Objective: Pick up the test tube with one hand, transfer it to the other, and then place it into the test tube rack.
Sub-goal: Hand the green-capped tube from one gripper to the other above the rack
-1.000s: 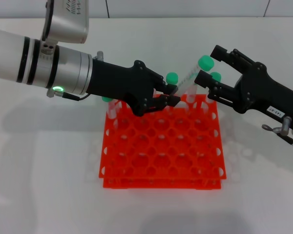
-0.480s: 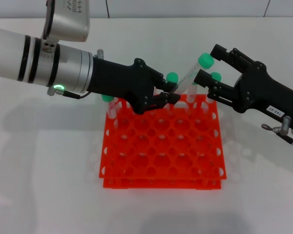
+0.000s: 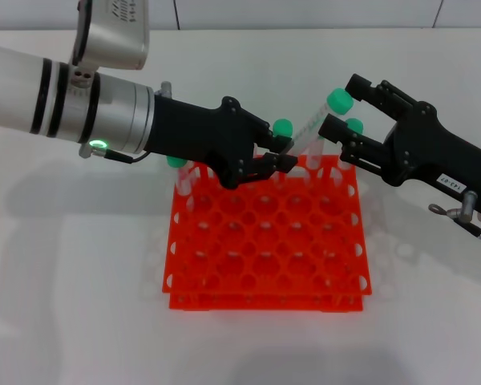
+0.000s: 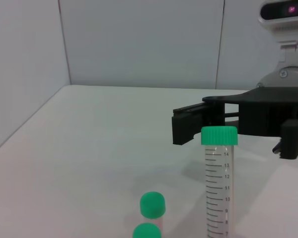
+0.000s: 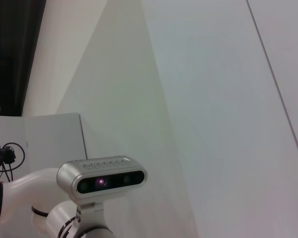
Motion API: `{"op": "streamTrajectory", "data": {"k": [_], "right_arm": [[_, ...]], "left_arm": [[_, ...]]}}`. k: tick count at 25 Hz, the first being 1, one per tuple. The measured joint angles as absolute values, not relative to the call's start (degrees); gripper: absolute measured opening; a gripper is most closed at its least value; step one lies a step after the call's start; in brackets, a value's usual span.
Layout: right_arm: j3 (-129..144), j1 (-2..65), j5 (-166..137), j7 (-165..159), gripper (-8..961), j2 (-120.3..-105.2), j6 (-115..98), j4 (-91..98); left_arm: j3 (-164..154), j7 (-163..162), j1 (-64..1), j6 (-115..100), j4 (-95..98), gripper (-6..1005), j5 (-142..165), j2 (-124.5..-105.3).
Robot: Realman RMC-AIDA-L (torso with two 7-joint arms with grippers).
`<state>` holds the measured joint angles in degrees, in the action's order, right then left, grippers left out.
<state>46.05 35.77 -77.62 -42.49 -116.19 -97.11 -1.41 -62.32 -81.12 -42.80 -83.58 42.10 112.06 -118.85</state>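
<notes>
Above the test tube rack's (image 3: 266, 233) far edge, the left hand (image 3: 282, 157) grips the tilted test tube's (image 3: 314, 122) lower end — the right hand (image 3: 342, 120), spread wide beside its cap, could knock it loose if it closes off-centre.

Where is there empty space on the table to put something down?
The table is bare left of the rack, in front of it, and to its right below the right gripper. The rack's back row is crowded: capped tubes, the held tube and the left gripper.
</notes>
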Motion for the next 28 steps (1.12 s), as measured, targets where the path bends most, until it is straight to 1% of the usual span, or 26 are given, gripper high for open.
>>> {"op": "streamTrajectory", "data": {"k": [8, 13, 16, 21, 28], "right_arm": [[46.48, 35.77, -78.06, -42.37, 769, -116.19, -97.11, -1.41], [46.21, 35.77, -78.01, -42.36, 588, -116.18, -97.1, -1.91], [46.19, 35.87, -78.02, -42.36, 346, -116.18, -96.66, -2.03], [46.12, 36.04, -78.09, -42.36, 254, -116.19, -96.22, -2.07], [46.06, 35.65, -77.75, -42.5, 254, -116.19, -96.21, -2.07]], "left_arm": [[-63.07, -81.12, -42.81, -83.58, 42.1, 191, 112.0, -118.96], [-63.11, -81.1, -42.78, -83.61, 42.1, 191, 112.0, -119.01], [-63.81, -81.11, -42.67, -83.59, 42.1, 191, 111.81, -119.0], [-64.24, -81.15, -42.61, -83.55, 42.1, 191, 111.63, -119.0], [-64.24, -81.94, -42.4, -83.71, 42.54, 192, 111.56, -119.0]]}}
